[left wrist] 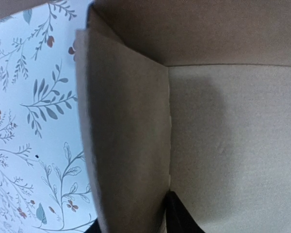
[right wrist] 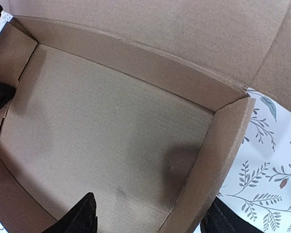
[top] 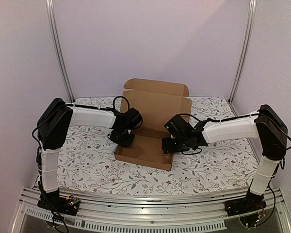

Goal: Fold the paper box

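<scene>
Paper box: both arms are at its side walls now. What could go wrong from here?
1. The right jaws stand open astride the right side wall of the paper box; unheld, that wall may spring outward.
2. The left jaws straddle the left side wall, grip unclear; a pull could drag the box over the table.
3. The lid stands upright behind both arms and could tip onto them.

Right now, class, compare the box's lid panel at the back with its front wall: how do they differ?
The lid panel stands tall at the back; the front wall is low, at the near side. The lid panel ends in a flap with corner tabs; the front wall has a plain top edge. Both are plain brown cardboard, unprinted.
</scene>
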Controlling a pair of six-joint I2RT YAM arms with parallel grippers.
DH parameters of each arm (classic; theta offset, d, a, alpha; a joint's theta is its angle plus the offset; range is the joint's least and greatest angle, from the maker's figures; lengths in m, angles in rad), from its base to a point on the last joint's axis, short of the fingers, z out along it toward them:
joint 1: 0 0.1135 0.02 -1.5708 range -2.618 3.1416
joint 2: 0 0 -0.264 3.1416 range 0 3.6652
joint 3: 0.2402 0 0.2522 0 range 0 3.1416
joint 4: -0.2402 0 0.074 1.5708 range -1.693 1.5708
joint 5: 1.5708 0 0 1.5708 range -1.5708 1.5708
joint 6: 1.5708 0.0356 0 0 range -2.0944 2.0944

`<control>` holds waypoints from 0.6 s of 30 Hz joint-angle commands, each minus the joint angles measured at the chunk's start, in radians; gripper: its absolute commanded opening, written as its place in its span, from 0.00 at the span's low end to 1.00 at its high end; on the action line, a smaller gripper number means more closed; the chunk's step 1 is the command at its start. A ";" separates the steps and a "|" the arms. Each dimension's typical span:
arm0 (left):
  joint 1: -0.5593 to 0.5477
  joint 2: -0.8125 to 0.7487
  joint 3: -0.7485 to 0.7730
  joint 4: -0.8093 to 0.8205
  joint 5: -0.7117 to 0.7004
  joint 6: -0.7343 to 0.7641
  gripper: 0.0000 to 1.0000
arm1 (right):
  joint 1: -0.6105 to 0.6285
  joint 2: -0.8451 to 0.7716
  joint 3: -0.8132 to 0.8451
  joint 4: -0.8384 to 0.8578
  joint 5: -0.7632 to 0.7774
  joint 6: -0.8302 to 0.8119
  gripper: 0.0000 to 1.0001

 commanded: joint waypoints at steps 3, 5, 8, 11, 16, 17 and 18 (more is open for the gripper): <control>-0.009 -0.001 0.030 -0.039 -0.009 0.009 0.36 | 0.005 0.008 -0.001 0.025 -0.023 0.001 0.72; -0.008 -0.011 0.036 -0.047 -0.012 0.009 0.39 | 0.004 0.005 -0.002 0.024 -0.021 -0.001 0.72; -0.007 -0.029 0.040 -0.054 -0.020 0.009 0.42 | 0.005 0.003 -0.001 0.024 -0.023 -0.004 0.72; -0.006 -0.047 0.040 -0.055 -0.026 0.011 0.43 | 0.005 0.003 0.000 0.025 -0.024 -0.004 0.72; 0.006 -0.062 0.046 -0.060 -0.033 0.020 0.41 | 0.005 0.000 0.000 0.021 -0.026 -0.007 0.72; 0.010 -0.064 0.049 -0.059 -0.031 0.023 0.38 | 0.005 0.000 -0.002 0.021 -0.026 -0.006 0.72; 0.014 -0.062 0.052 -0.057 -0.028 0.027 0.33 | 0.005 -0.001 -0.001 0.021 -0.026 -0.006 0.72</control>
